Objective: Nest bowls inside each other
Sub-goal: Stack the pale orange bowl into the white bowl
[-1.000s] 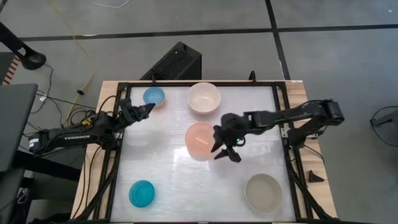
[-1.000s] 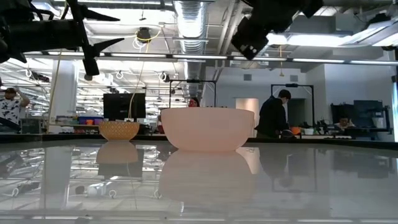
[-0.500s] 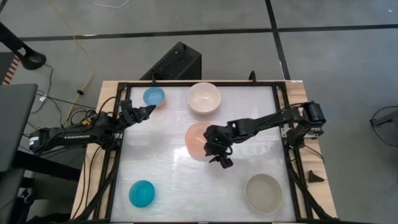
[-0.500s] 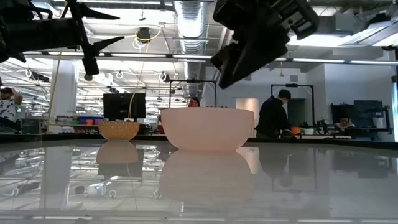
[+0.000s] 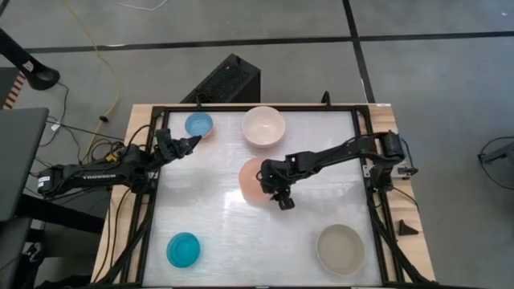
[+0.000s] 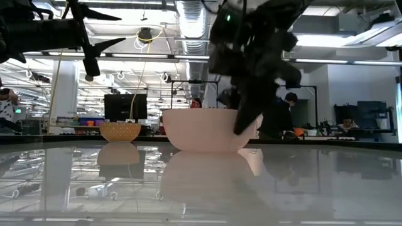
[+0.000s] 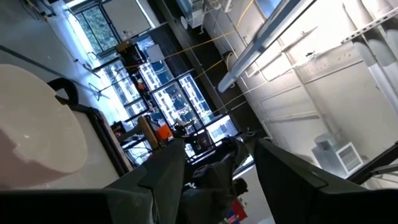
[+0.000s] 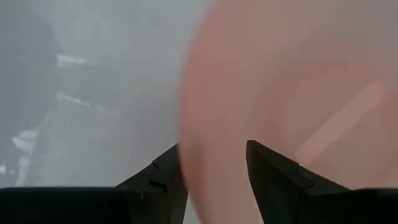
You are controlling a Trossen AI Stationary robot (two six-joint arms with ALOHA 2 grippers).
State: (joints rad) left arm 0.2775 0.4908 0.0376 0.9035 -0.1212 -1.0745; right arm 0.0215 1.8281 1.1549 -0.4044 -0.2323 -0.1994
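The salmon-pink bowl (image 5: 255, 180) stands upright on its base at the table's middle. My right gripper (image 5: 283, 197) hangs over the bowl's near-right rim, tipped steeply down and open. In the right wrist view its two fingers (image 8: 211, 171) stand on either side of the rim (image 8: 189, 155). In the low view one dark finger (image 6: 246, 119) reaches down in front of the bowl's wall (image 6: 201, 130). My left gripper (image 5: 191, 141) waits open, raised, at the far left beside the light blue bowl (image 5: 198, 124).
A white bowl (image 5: 263, 126) stands at the far edge behind the salmon one. A teal-blue bowl (image 5: 183, 250) sits near left and a grey-beige bowl (image 5: 340, 247) near right. A black frame (image 5: 365, 160) borders the table. People move in the room beyond.
My right gripper has come down and a little toward the table's left, tipping more steeply downward, from above the salmon-pink bowl to the level of its rim. The bowl has stayed in place.
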